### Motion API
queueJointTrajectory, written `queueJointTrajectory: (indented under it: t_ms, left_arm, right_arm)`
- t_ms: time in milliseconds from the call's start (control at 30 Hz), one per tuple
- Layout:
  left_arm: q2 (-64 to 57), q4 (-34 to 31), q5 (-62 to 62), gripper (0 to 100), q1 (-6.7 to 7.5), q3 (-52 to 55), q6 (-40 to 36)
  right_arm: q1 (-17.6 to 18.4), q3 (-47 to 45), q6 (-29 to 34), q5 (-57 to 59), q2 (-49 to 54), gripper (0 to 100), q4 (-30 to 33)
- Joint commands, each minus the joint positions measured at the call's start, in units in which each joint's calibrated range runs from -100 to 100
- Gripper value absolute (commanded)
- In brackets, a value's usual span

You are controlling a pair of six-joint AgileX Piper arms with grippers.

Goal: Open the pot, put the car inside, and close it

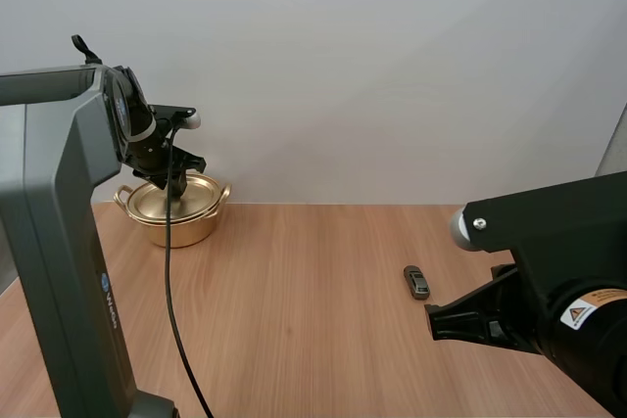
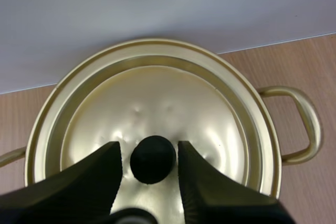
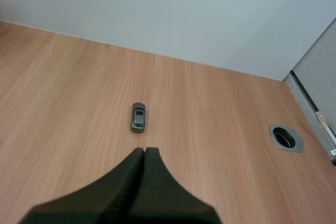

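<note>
Where the table [image 1: 294,320] meets the wall at its far left, we find the golden pot [image 1: 184,227] standing upright, with its lid [image 1: 203,193] seated on the rim. Our left gripper [image 1: 176,183] hangs directly over the lid. In the left wrist view this gripper [image 2: 149,151] is spread: its two black fingers [image 2: 100,174] stand apart, one on each side of the lid's round black knob [image 2: 152,159]. A narrow gap shows between the knob and each finger, so the knob is bracketed but not pinched. One looped side handle [image 2: 300,124] of the pot projects over the wood beside the lid, and the end of the opposite handle shows at the other side. Moving right across the table, we reach the small grey toy car [image 1: 416,282]. It lies on the bare wood well apart from the pot and near our right arm, outside the pot. In the right wrist view the car [image 3: 138,117] rests on its wheels just ahead of our right gripper [image 3: 144,151]. That gripper's fingers are pressed together into one dark wedge and hold nothing. Farther right, a round metal cable grommet [image 3: 286,138] is set into the tabletop near its edge.
</note>
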State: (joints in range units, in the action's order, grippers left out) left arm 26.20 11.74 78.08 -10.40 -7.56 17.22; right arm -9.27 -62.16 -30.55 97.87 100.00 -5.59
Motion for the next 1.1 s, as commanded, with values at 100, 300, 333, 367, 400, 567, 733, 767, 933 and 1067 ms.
queueJointTrajectory:
  t_ms: [100,300,333,367,400,567,733,767,933,1067]
  left_arm:
    - [0.0,0.5,-0.4,0,-0.02,-0.1,0.0]
    - [-0.4,0.5,-0.4,0,-0.02,-0.3,0.0]
    - [-0.8,0.9,-0.4,0,-0.02,-0.6,0.0]
    - [-1.5,1.3,-0.3,0,-0.02,-1.0,0.0]
    - [-2.0,1.6,0.1,0,-0.02,-1.5,0.0]
    - [-7.4,7.9,3.4,0,-0.66,-3.0,0.0]
    - [-15.7,13.8,5.9,0,-2.34,-3.0,0.0]
    - [-17.8,13.9,6.0,0,-2.66,-3.0,0.0]
    - [-29.3,14.0,7.7,0,-4.42,-3.0,1.0]
    - [-38.3,15.1,12.3,0,-5.68,-3.0,2.6]
  right_arm:
    - [0.0,-0.1,0.0,-0.1,0.0,0,-0.1]
    - [0.0,-0.1,0.0,-0.1,0.0,0,-0.1]
    - [0.0,-0.1,0.0,-0.1,0.0,0,-0.1]
    - [0.0,-0.1,0.0,-0.1,0.0,0,-0.1]
    - [0.0,-0.1,0.0,-0.1,0.0,0,-0.1]
    - [0.0,-0.1,0.1,-2.2,0.0,0,0.8]
    - [0.0,0.0,0.3,-10.3,0.0,0,1.3]
    - [0.0,0.0,0.3,-12.1,0.0,0,1.3]
    - [0.0,0.0,-2.7,-13.5,-5.2,0,-2.9]
    - [0.0,0.0,-6.6,-16.0,-15.2,0,-9.5]
